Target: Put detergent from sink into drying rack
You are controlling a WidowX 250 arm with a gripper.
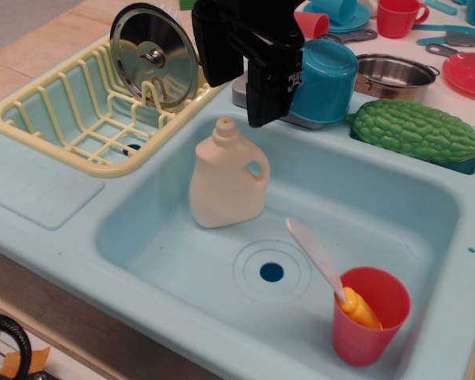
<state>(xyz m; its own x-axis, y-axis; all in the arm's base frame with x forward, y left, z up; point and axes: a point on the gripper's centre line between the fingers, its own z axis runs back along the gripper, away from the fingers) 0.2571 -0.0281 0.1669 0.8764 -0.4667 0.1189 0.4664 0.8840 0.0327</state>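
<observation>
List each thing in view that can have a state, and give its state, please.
gripper: open, above the bottle, holding nothing
detergent: upright in the sink, capped
sink: dry
drying rack: holds only a lid
steel lid: on edge in the rack
red cup: upright, utensil inside

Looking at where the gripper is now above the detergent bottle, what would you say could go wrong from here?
The open gripper hangs just above and behind the detergent; closing on the narrow capped neck may tip the upright jug.

The steel lid stands in the drying rack at the end nearest the sink, so the carried jug might knock it.

The blue cup sits close beside the gripper and could be bumped.
</observation>
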